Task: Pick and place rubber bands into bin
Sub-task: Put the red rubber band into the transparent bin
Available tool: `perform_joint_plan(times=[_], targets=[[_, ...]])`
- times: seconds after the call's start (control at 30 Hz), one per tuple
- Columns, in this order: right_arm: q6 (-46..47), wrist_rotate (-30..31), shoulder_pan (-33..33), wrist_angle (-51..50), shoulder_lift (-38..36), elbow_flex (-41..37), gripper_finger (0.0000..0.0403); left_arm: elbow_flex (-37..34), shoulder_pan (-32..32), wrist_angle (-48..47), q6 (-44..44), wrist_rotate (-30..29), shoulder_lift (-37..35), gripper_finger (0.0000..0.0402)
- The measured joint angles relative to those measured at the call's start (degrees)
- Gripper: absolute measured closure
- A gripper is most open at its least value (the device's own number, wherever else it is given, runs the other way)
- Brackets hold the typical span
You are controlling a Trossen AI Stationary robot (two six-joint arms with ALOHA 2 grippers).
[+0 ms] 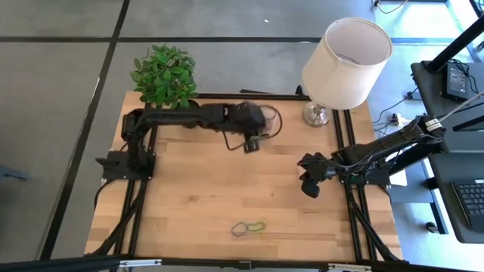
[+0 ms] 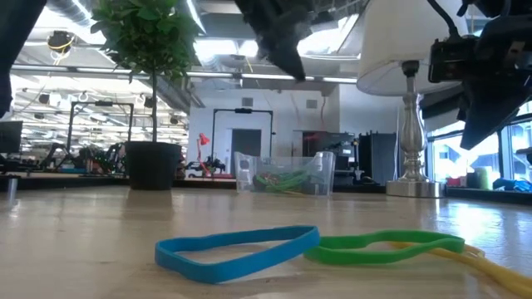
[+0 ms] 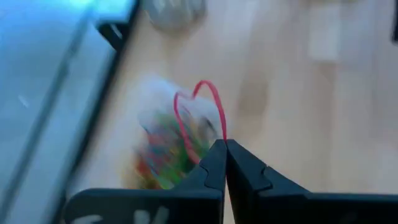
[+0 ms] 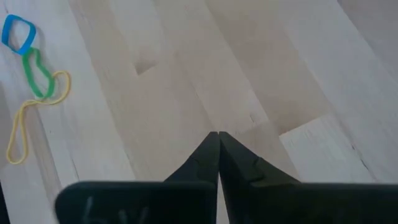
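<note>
My left gripper is shut on a red rubber band and hangs high over the table's far middle. Under it stands the clear bin, which holds several coloured rubber bands. A blue band, a green band and a yellow band lie flat near the table's near edge. My right gripper is shut with nothing in it, raised above the wood at the right side. My left gripper pinches the red rubber band at one end of its loop, between the two fingertips. The fingers slant down from the table's left side. The rest of the loop sticks out past the fingertips, lifted clear above the bin.
A potted plant stands at the far left corner and a white-shaded lamp at the far right. Bare wood lies between the bin and the loose bands. Black frame rails run along both sides.
</note>
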Motion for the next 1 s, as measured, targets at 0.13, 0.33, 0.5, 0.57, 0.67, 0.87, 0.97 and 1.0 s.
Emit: perform_joint_plan(times=[0.13, 0.33, 0.5, 0.57, 0.67, 0.87, 0.97, 1.0], targets=[[0.02, 0.03, 0.00, 1.19, 0.00, 0.00, 0.0391, 1.27, 4.73, 6.54, 8.41, 1.59, -0.03, 0.0400], [5.43, 4.78, 0.00, 2.18, 0.04, 0.00, 0.0391, 1.23, 11.41, 11.38, 10.55, 10.42, 5.10, 0.0400], [9.35, 6.87, -0.28, 2.17, 0.04, 0.02, 0.0391, 1.25, 13.65, 13.95, 12.36, 15.86, 10.56, 0.0400], [9.46, 7.15, -0.49, 2.19, 0.04, 0.02, 0.0391, 1.23, 13.72, 13.77, 12.36, 17.31, 12.92, 0.0400], [10.52, 7.34, -0.98, 2.25, 0.04, 0.02, 0.0391, 1.23, 13.72, 14.83, 12.38, 18.43, 15.88, 0.0400], [12.89, 7.38, -2.07, 2.31, 0.04, 0.02, 0.0391, 1.16, 13.08, 14.66, 15.34, 13.77, 18.03, 0.0395], [12.94, 7.39, -2.23, 2.38, 0.04, 0.02, 0.0391, 1.22, 13.26, 15.11, 15.81, 13.02, 17.86, 0.0378], [12.94, 7.39, -2.23, 2.42, 0.04, 0.02, 0.0391, 1.24, 13.44, 14.98, 15.73, 13.00, 17.86, 0.0369]])
